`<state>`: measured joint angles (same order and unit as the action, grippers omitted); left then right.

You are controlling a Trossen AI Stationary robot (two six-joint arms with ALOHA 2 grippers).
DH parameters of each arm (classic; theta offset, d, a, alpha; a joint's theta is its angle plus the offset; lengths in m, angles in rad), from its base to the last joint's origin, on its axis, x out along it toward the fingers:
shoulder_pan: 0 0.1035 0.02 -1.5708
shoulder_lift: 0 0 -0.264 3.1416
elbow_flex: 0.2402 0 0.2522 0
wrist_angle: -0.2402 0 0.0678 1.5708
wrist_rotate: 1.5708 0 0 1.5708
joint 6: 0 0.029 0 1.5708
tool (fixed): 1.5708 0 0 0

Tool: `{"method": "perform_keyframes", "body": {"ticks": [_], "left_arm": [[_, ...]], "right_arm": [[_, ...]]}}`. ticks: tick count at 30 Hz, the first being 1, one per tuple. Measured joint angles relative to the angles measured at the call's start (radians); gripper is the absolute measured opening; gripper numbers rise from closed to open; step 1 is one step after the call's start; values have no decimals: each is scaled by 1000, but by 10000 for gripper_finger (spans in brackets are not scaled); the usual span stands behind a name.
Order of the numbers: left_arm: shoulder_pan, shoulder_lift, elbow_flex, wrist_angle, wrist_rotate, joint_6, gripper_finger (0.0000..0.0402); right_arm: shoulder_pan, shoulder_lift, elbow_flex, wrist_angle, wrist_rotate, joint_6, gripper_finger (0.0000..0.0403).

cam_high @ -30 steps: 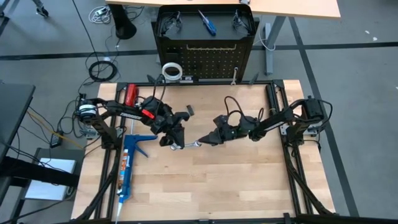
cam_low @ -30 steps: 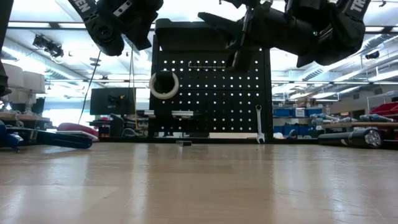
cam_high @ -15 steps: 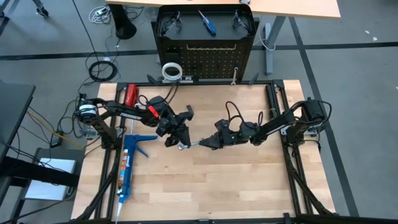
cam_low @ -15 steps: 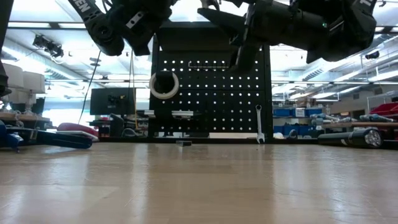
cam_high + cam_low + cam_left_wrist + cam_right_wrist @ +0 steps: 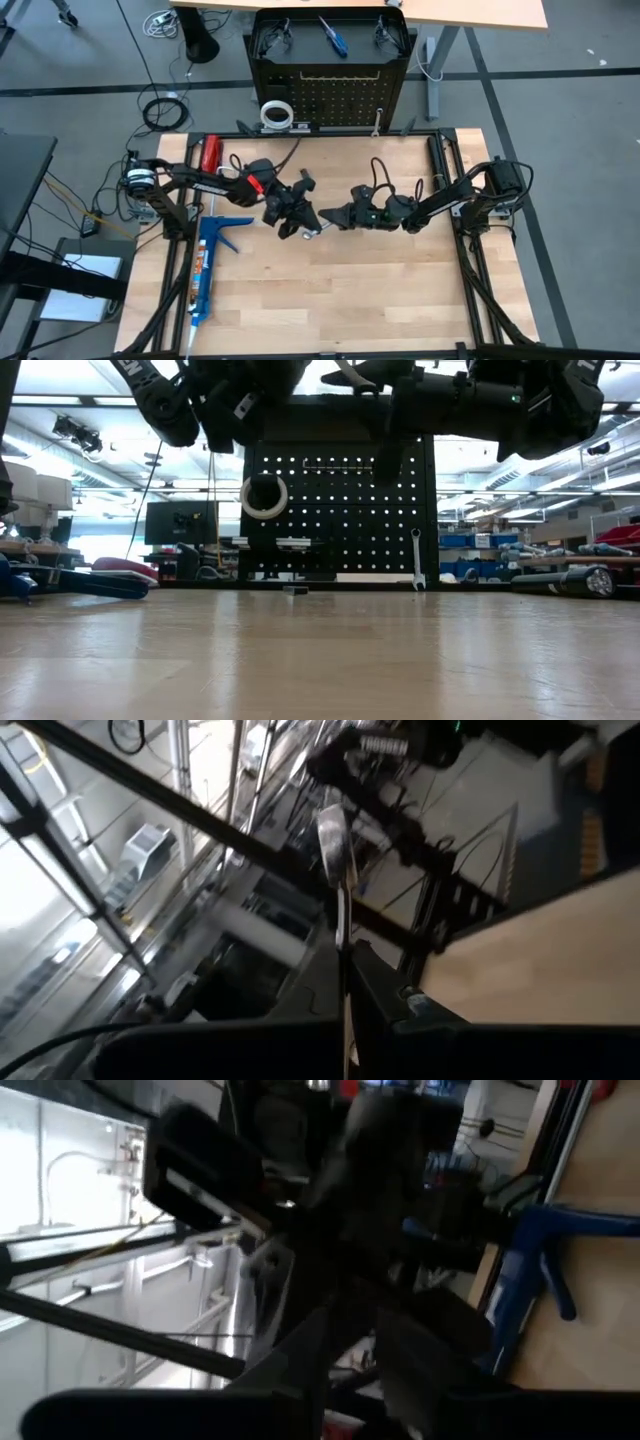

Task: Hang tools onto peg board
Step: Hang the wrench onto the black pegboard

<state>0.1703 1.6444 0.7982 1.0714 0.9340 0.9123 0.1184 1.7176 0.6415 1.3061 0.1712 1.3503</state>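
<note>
Above the middle of the wooden table (image 5: pixel 330 300), well in front of the peg board (image 5: pixel 330 92), the two arms meet over a silver wrench (image 5: pixel 312 230). The left gripper (image 5: pixel 292 222) is clamped shut on one end of the wrench; in the left wrist view the shaft runs up between its fingers with the ring end free (image 5: pixel 333 830). Over the last second the left gripper has carried the wrench a little rightward and nearer the peg board, and the right gripper (image 5: pixel 335 218) has stayed about where it was, so the gap between the two has narrowed. The right jaws have been narrowing, but whether they have actually caught the wrench I cannot tell; the right wrist view shows only dark shapes.

This looks like a handover in mid-air, probably so the right arm can take the wrench to a hook.

On the peg board, a white tape roll (image 5: pixel 264 497) and a second wrench (image 5: pixel 417 559) already hang. A blue-handled screwdriver (image 5: pixel 332 36) and safety glasses (image 5: pixel 272 38) lie on top of the peg board. Left of the wrench, a blue caulking gun (image 5: pixel 205 265) lies on the table.
</note>
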Motion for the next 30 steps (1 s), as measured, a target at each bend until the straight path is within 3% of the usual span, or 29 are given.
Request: {"method": "perform_keyframes", "body": {"ticks": [10, 15, 18, 26, 30], "left_arm": [[-4, -2, 0, -27, -43, 83, 0], [-5, -2, -1, -27, -43, 80, 0], [-2, -1, -1, -24, -51, 54, 0], [0, -1, -1, 7, -62, 34, 0], [0, -2, -2, 20, -58, -26, 0]], "right_arm": [[2, 0, 0, 60, 9, -19, 32], [2, 0, 0, 63, -18, -50, 26], [-21, 0, 0, 73, -96, -98, 49], [-107, 0, -3, 131, -370, -203, 159], [-162, -13, -62, 221, -412, -271, 191]]}}
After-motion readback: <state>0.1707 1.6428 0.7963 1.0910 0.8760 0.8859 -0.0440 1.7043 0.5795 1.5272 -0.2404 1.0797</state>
